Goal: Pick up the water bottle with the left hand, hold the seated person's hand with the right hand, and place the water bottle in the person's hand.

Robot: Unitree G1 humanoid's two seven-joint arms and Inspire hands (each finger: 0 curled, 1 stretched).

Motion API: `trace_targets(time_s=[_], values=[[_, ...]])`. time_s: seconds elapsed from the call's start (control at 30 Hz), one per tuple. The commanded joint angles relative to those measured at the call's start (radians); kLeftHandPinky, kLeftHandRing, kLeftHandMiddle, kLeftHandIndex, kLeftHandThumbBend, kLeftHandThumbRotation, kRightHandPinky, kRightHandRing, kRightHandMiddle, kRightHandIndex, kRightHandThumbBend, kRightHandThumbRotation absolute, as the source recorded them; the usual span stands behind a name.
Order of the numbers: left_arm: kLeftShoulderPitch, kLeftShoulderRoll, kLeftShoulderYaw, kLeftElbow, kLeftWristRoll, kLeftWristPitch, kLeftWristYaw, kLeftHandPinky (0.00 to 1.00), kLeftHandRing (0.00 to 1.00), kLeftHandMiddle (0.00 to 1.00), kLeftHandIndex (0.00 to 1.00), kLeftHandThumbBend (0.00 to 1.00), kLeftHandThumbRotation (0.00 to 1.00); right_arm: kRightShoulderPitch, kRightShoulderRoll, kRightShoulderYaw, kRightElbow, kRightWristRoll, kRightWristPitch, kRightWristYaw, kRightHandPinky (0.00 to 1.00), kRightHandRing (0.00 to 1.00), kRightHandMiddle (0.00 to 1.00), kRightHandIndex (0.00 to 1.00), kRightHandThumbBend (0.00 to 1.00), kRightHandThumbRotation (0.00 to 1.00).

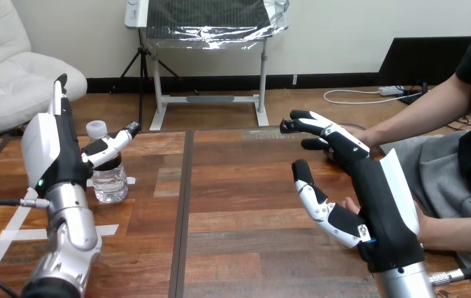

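Observation:
A clear water bottle point(110, 180) with a white cap stands upright on the wooden table point(239, 186) at the left. My left hand point(56, 146) is right beside it, fingers pointing up and straight, thumb point(113, 146) stretched across the bottle's upper front. No finger curls round the bottle. At the right my right hand point(369, 186) is open, fingers reaching away and thumb spread. One hand of the person point(348, 203) shows its fingertips just beyond my right palm. The person's other hand point(364, 135) lies behind my right fingers, mostly hidden. I see no grasp on either.
White tape marks point(18, 233) lie on the table near the bottle. A dark seam point(183, 205) runs down the table between its two boards. The person sits at the right edge, forearms point(456, 231) reaching in over the table corner.

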Motion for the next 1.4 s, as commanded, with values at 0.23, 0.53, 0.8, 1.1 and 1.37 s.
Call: trace_targets(time_s=[0.23,0.53,0.8,1.1,1.37], values=[[-0.129,0.02,-0.027,0.056,-0.015,0.071,-0.042,0.77,0.88,0.92,0.94,0.95,0.46,-0.065,-0.012,-0.025,-0.022,0.011,-0.005,0.012,0.75,0.82,0.83,0.71,0.21,0.0],[-0.15,0.016,-0.035,0.06,-0.027,0.131,-0.069,0.76,0.87,0.91,0.92,0.96,0.46,-0.063,-0.011,-0.027,-0.025,0.008,-0.003,0.02,0.75,0.82,0.83,0.7,0.21,0.0],[-0.165,0.016,-0.046,0.07,-0.031,0.177,-0.088,0.77,0.87,0.9,0.9,0.95,0.48,-0.065,-0.013,-0.03,-0.024,0.002,-0.005,0.021,0.75,0.81,0.82,0.69,0.21,0.0],[-0.17,0.014,-0.054,0.065,-0.036,0.228,-0.121,0.77,0.88,0.91,0.9,0.95,0.52,-0.069,-0.014,-0.029,-0.019,0.008,-0.012,0.024,0.75,0.81,0.82,0.69,0.21,0.0],[-0.173,0.015,-0.06,0.065,-0.04,0.255,-0.144,0.76,0.88,0.91,0.9,0.94,0.52,-0.066,-0.015,-0.031,-0.034,0.003,0.006,0.03,0.74,0.81,0.82,0.68,0.21,0.0]])
